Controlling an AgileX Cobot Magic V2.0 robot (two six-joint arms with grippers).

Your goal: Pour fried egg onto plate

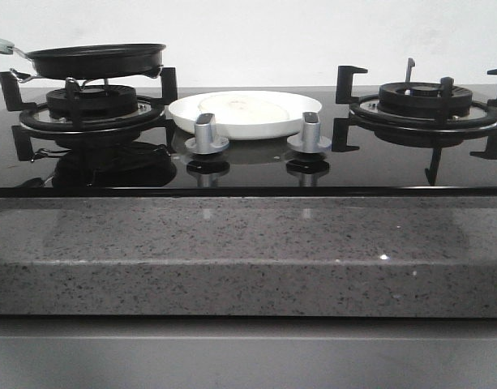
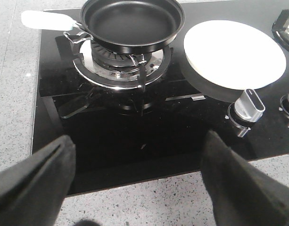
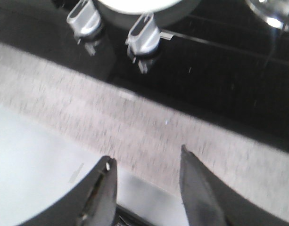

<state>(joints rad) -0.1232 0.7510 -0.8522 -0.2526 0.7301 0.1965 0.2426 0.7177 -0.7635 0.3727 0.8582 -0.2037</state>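
Observation:
The white plate [image 1: 183, 114] sits on the black glass hob between the two burners. The pale cream fried egg [image 1: 242, 108] lies flat in it. In the left wrist view the plate [image 2: 234, 52] is washed out and I cannot make out the egg. The black frying pan [image 1: 98, 58] stands empty [image 2: 130, 21] on the left burner. My left gripper [image 2: 138, 137] is open and empty, over the hob's front edge in front of the left burner. My right gripper [image 3: 146, 154] is open and empty above the counter's front edge. Neither gripper shows in the front view.
Two silver knobs [image 1: 206, 134] [image 1: 309, 132] stand just in front of the plate. The right burner [image 1: 424, 101] is bare. The pan's pale handle [image 2: 43, 20] points left. A speckled grey counter [image 1: 248, 251] runs along the front.

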